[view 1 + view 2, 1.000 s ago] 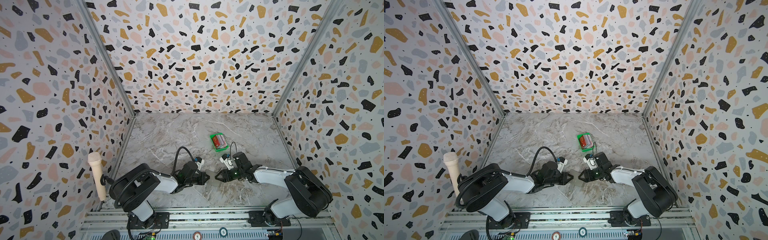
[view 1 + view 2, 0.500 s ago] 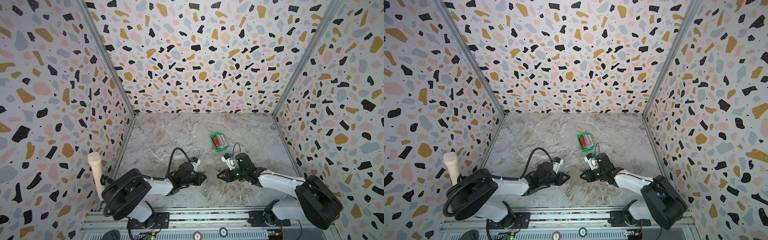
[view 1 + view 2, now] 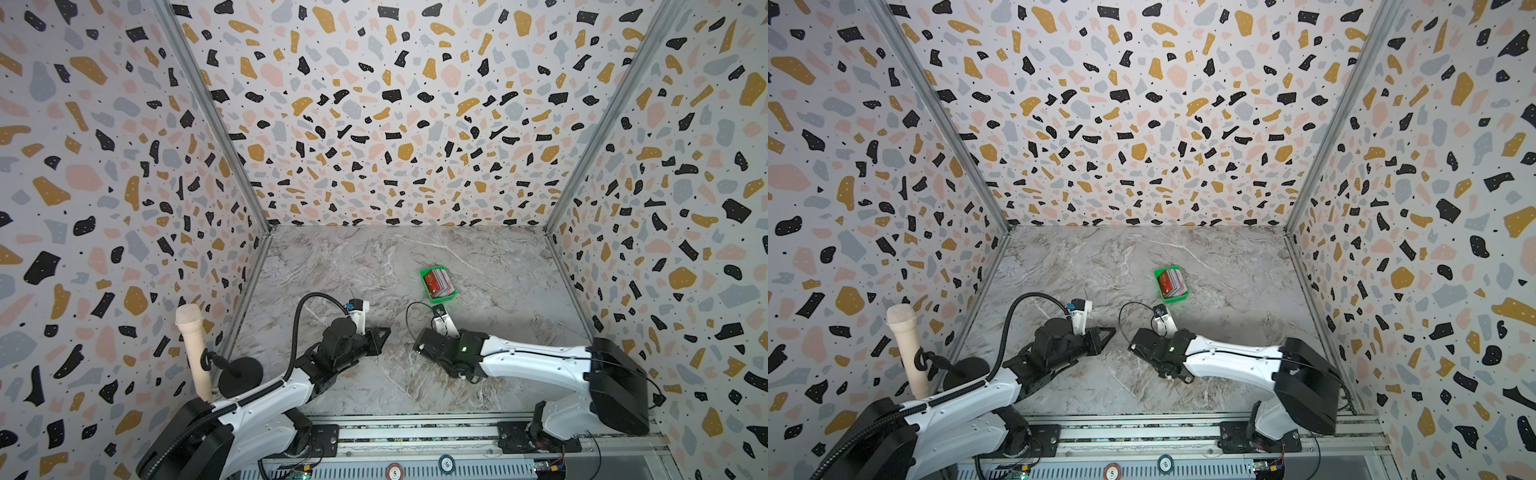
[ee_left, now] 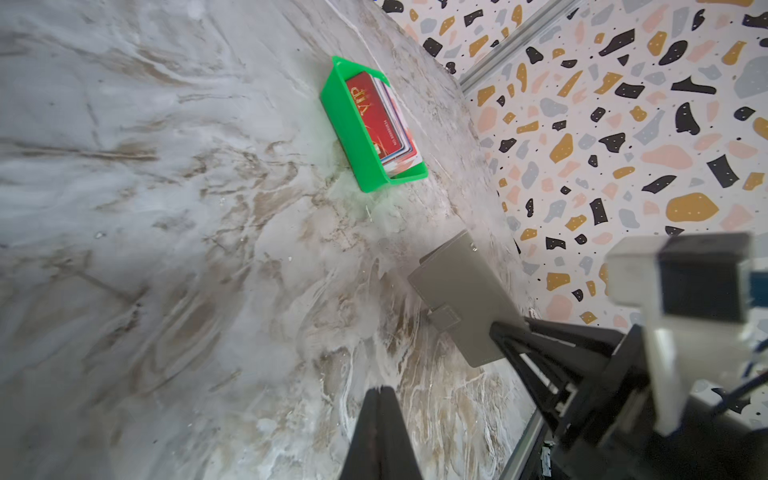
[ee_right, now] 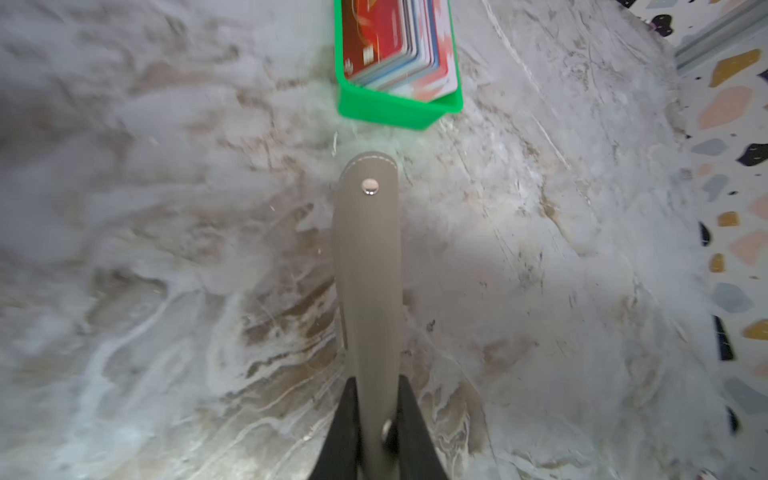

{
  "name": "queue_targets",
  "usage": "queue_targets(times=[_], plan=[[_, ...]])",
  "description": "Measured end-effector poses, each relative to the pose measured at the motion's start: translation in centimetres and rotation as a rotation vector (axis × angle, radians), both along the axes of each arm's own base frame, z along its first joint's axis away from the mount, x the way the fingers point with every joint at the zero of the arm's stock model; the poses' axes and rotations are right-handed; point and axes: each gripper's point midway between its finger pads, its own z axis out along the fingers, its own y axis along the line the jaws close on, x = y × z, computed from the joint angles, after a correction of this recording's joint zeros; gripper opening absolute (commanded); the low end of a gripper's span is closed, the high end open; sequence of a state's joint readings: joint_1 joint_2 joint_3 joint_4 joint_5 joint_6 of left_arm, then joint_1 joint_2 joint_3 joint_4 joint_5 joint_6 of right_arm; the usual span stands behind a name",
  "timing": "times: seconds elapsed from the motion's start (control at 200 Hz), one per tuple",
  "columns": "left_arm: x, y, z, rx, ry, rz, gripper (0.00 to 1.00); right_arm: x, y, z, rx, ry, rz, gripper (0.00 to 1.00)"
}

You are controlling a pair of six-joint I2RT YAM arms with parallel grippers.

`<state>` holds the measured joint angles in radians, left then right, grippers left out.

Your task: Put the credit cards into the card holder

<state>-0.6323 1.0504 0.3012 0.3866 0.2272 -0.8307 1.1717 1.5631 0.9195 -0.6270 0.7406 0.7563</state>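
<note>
The right fingers [image 5: 343, 436] are clenched on one end of the card holder [image 5: 368, 270], which shows edge-on in the right wrist view with its snap button [image 5: 370, 186] at the free end. The left fingers [image 4: 370, 436] are pressed together on nothing, low over the bench [image 3: 374, 266] to the left of the holder.

The holder sits near the middle of the bench, on the near side of the green tray [image 4: 349, 137]. The credit cards [image 4: 382, 120] stand packed on edge in that tray, toward the far right.

The holder looks light and soft-sided, so it will probably sag or fold if gripped only at one end. A hold near the spine or a firm edge would likely steady it while the flap is opened. The cards look thin, stiff and smooth, and tightly packed. Pinching one by its exposed top edge seems the best way to take it, and neighbouring cards may drag along.

In both top views the right arm covers the holder. Whether its lower edge touches the bench cannot be told. The number of cards is unclear, and the holder's inside is not visible.
</note>
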Motion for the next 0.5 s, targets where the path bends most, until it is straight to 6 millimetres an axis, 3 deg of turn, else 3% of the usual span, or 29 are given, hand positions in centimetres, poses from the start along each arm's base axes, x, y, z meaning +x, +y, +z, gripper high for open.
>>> queue_targets(times=[0.085, 0.155, 0.235, 0.28, 0.38, 0.501], plan=[[-0.1, 0.3, -0.9, 0.011, 0.023, 0.004, 0.00, -0.6, 0.9, -1.6, -0.053, -0.003, 0.034, 0.00], [-0.3, 0.3, -1.3, 0.014, 0.036, -0.004, 0.01, -1.1, 1.9, -2.2, -0.044, 0.005, 0.072, 0.14], [-0.4, 0.1, -1.4, 0.013, 0.041, -0.014, 0.06, -1.6, 3.6, -2.7, 0.027, 0.039, 0.125, 0.37], [-0.5, 0.0, -1.5, 0.013, 0.045, -0.022, 0.07, -2.4, 4.8, -3.5, 0.094, 0.095, 0.167, 0.44], [-0.7, -0.4, -2.2, 0.014, 0.068, -0.045, 0.09, -4.1, 6.5, -5.2, 0.192, 0.202, 0.258, 0.50], [-1.3, -1.5, -3.5, 0.029, 0.099, -0.083, 0.09, -4.6, 8.4, -4.8, 0.308, 0.246, 0.324, 0.51]])
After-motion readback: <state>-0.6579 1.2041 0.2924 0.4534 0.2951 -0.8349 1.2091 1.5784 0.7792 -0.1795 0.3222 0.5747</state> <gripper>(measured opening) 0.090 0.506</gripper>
